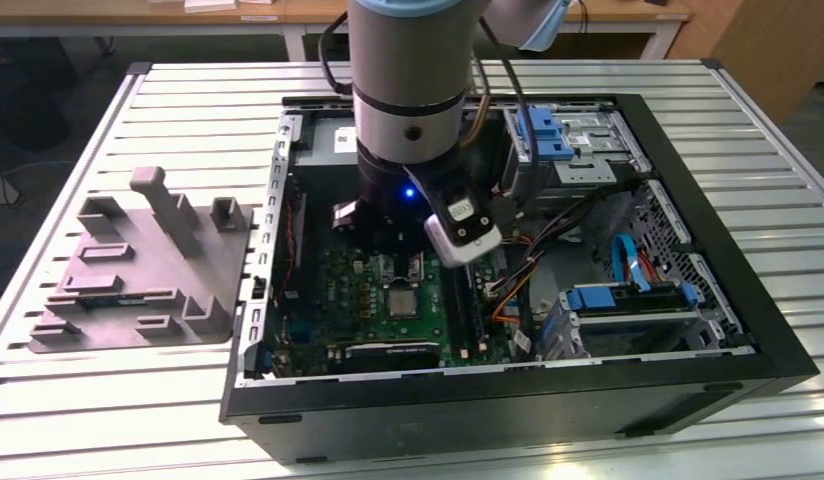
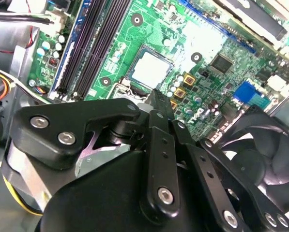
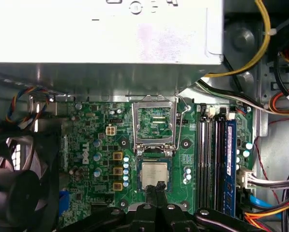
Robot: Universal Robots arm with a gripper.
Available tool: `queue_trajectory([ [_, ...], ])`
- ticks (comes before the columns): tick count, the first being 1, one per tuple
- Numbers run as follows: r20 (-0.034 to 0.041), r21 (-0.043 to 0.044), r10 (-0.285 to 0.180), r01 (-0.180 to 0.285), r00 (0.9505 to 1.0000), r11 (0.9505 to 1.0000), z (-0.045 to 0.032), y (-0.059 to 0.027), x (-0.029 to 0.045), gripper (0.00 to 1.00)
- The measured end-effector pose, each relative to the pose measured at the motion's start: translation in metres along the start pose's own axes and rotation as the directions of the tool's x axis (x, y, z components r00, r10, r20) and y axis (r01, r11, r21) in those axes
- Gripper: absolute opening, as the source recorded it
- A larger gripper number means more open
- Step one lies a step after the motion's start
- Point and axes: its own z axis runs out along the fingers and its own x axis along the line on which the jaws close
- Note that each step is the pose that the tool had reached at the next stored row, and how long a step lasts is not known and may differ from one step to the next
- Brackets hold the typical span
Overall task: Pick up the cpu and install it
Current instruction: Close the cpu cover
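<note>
1. Inside an open computer case (image 1: 519,400) lying on a slatted table (image 1: 185,100), the robot arm (image 1: 409,80) reaches straight down over the green motherboard (image 3: 100,125).
2. In the first wrist view, the cpu (image 3: 155,174) lies flat in its socket at the middle of the board. Its pale metal top faces up.
3. In the same view the socket's metal load plate (image 3: 154,123) is swung open, away from the chip, so the cpu is uncovered.
4. The gripper (image 3: 157,187) hangs just above the board. Its black fingers are drawn together to a narrow point with nothing between them.
5. In both wrist views the fingertips (image 2: 156,96) sit at the edge of the cpu. Whether they touch it cannot be told.
6. A bank of long black memory slots (image 3: 209,159) runs beside the socket, and a black fan (image 2: 260,154) sits at the far side of the board from them.
7. A pale metal box (image 3: 105,34) spans the case beyond the open load plate, with a yellow cable (image 3: 263,43) curving past its corner.
8. In the exterior view, a grey moulded tray (image 1: 132,270) rests on the table to the exterior view's left of the case, well apart from the arm.
</note>
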Motion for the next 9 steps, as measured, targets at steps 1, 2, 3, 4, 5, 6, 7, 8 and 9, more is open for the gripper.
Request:
queue_trajectory([
  [1, 0.0000, 0.0003, -0.018, 0.018, 0.9998, 0.9998, 0.0001, 0.0000, 0.0000, 0.11],
  [2, 0.0000, 0.0006, -0.036, 0.036, 0.9993, 0.9993, 0.0002, 0.0000, 0.0000, 0.11],
  [3, 0.0001, 0.0008, -0.054, 0.054, 0.9985, 0.9985, 0.0003, 0.0000, 0.0000, 0.11],
  [4, 0.0000, 0.0011, -0.072, 0.072, 0.9974, 0.9974, 0.0004, 0.0000, 0.0000, 0.11],
  [5, 0.0000, 0.0015, -0.091, 0.091, 0.9959, 0.9959, 0.0005, 0.0000, 0.0000, 0.11],
  [6, 0.0000, 0.0018, -0.109, 0.109, 0.9940, 0.9940, 0.0005, 0.0000, 0.0000, 0.11],
  [7, 0.0000, 0.0021, -0.127, 0.127, 0.9919, 0.9919, 0.0006, 0.0000, 0.0000, 0.11],
  [8, -0.0001, 0.0023, -0.145, 0.145, 0.9895, 0.9895, 0.0007, 0.0000, 0.0000, 0.11],
  [9, -0.0001, 0.0027, -0.162, 0.162, 0.9867, 0.9867, 0.0008, 0.0000, 0.0000, 0.11],
])
